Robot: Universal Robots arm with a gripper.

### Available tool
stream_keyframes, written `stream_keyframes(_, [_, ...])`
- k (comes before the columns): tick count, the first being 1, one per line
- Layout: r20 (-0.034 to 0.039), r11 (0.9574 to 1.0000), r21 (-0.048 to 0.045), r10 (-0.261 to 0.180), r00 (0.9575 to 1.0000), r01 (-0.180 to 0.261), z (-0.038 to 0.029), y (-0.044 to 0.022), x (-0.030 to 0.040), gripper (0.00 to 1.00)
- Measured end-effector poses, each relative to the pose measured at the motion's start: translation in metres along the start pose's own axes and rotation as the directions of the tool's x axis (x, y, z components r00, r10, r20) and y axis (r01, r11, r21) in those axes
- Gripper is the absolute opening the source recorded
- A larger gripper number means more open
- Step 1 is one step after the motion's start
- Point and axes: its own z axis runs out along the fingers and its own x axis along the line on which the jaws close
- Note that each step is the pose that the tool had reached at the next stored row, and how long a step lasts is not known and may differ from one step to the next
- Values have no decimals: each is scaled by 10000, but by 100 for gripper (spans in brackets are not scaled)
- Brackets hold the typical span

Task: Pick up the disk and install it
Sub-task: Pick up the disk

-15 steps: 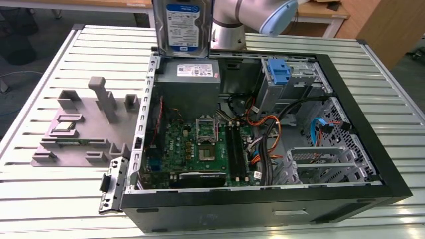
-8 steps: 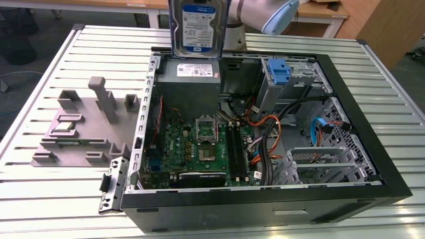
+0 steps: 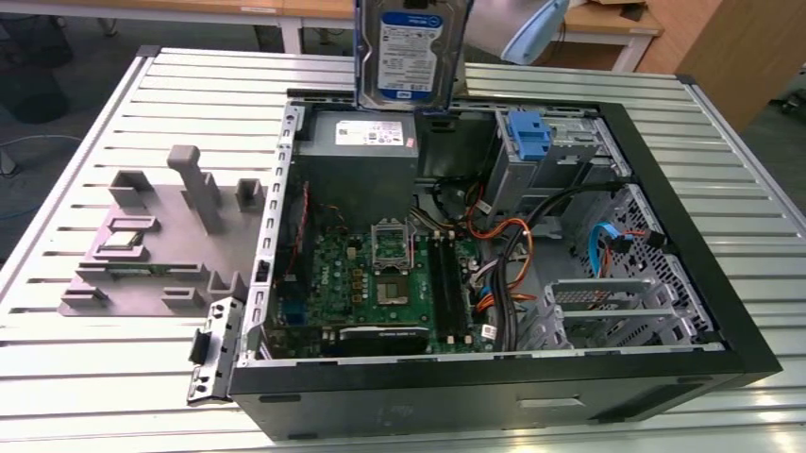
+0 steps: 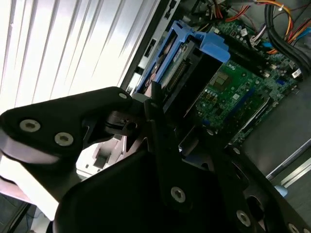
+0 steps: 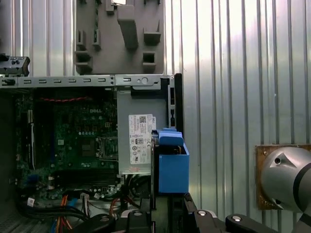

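Note:
The disk [image 3: 409, 52], a silver drive with a white-and-blue label in a blue carrier, hangs upright over the far edge of the open computer case [image 3: 705, 359], just above the grey power supply [image 3: 359, 142]. In the first wrist view the disk [image 5: 172, 165] appears edge-on as a blue block beside the power supply's white label. My gripper [image 5: 167, 206] is shut on its near end. In the second wrist view the black fingers [image 4: 158, 121] of my gripper [image 4: 170, 99] clamp the disk [image 4: 187, 53], with the motherboard beyond.
Inside the case lie the green motherboard [image 3: 377, 283], bundled cables [image 3: 516, 255], a blue caddy [image 3: 529, 137] in the far bay and a metal drive cage [image 3: 617, 307]. A grey fixture block [image 3: 164, 236] sits on the slatted table [image 3: 89, 377] at the exterior view's left.

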Motion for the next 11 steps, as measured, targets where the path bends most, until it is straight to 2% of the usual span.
stream_keyframes(6, [0, 10000, 0, -1, 10000, 1, 0, -230, -7, 35])
stream_keyframes(11, [1, 10000, 0, -1, 10000, 1, 2, -336, 1, 35])
